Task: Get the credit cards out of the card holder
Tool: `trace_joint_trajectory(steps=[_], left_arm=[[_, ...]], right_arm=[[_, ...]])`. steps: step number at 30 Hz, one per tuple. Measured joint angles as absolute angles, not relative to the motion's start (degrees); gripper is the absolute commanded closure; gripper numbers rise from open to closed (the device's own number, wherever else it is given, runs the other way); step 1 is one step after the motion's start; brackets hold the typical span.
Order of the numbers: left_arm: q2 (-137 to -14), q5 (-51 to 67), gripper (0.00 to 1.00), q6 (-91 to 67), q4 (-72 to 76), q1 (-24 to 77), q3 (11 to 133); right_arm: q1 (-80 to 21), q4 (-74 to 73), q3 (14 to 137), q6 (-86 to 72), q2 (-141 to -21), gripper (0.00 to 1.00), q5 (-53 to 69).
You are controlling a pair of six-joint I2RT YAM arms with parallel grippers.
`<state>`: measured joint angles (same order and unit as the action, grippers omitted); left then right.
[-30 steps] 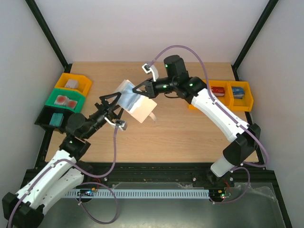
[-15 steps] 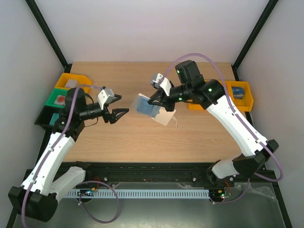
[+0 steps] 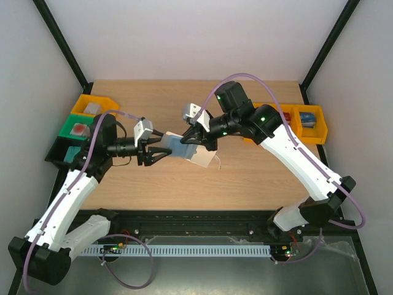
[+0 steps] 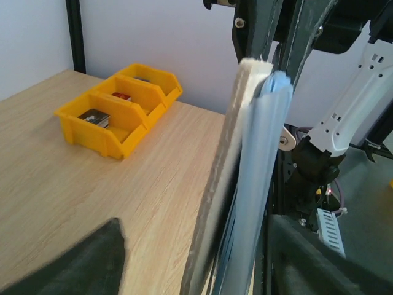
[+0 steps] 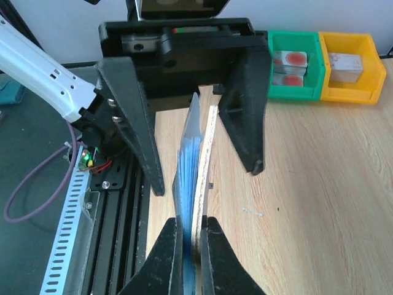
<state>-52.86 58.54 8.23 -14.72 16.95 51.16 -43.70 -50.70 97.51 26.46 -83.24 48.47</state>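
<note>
R claw [image 3: 196, 136] grips card holder [image 3: 182, 148]; wood table [image 3: 258, 178].

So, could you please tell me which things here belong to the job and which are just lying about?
Job: card holder, right hand shut on it, left hand open astride its edge.
Lying about: yellow bins at right; yellow bin, green bin, black bin at left.

1. Above the middle of the table [image 3: 245, 178], the card holder [image 3: 196, 155] hangs edge-on, pinched by the right gripper [image 3: 191, 139].
2. The left gripper [image 3: 164, 152] straddles its opposite edge, fingers either side, not touching.
3. A row of bins [image 3: 93, 109] sits at the table's left edge, a second row [image 3: 310, 123] at its right.
</note>
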Motion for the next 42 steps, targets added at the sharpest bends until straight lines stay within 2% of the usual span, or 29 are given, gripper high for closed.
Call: trace_joint_trajectory(steps=[2,8,9,10,14,18,24,31,35,39,42], left_arm=[[-52.8,57.9,0.78,8.9,-14.9,17.7,51.2],[-51.7,56.1,0.92,10.1,-14.5,19.3,51.4],[-51.6,56.2,0.97,10.1,-14.4,19.6,51.4],[-51.5,56.3,0.98,10.1,-14.3,19.9,51.4],[-51.3,55.1,0.98,6.5,-12.2,21.1,51.3],[-50.4,50.8,0.98,-2.1,-6.1,21.5,49.8],[-48.1,42.8,0.98,-13.8,3.1,19.6,47.4],[-47.5,33.5,0.98,-25.5,8.7,16.3,46.9],[-48.1,32.0,0.98,-31.0,11.9,14.7,45.6],[-48.8,33.8,0.98,-33.5,14.6,14.7,45.2],[-48.7,37.1,0.98,-34.6,17.2,14.7,45.2]], right_arm=[[-43.9,-50.7,98.0,26.6,-83.6,0.98,48.8],[-43.9,-50.0,98.4,26.8,-83.7,0.98,48.9],[-43.9,-49.7,98.4,26.5,-83.7,0.98,48.8],[-43.8,-49.1,98.4,26.2,-83.7,0.94,48.6],[-43.8,-40.0,95.2,19.4,-82.8,0.41,45.3],[-43.8,-30.5,90.7,12.8,-80.9,0.02,39.5],[-39.1,-19.9,84.6,-0.6,-76.1,0.01,31.7],[-40.0,-15.8,83.7,-9.2,-73.8,0.02,15.2],[-45.3,-15.5,85.2,-8.7,-73.5,0.07,12.5],[-52.3,-15.7,88.4,-6.7,-78.4,0.09,13.1],[-53.5,-15.6,88.4,-6.3,-82.1,0.09,13.7]])
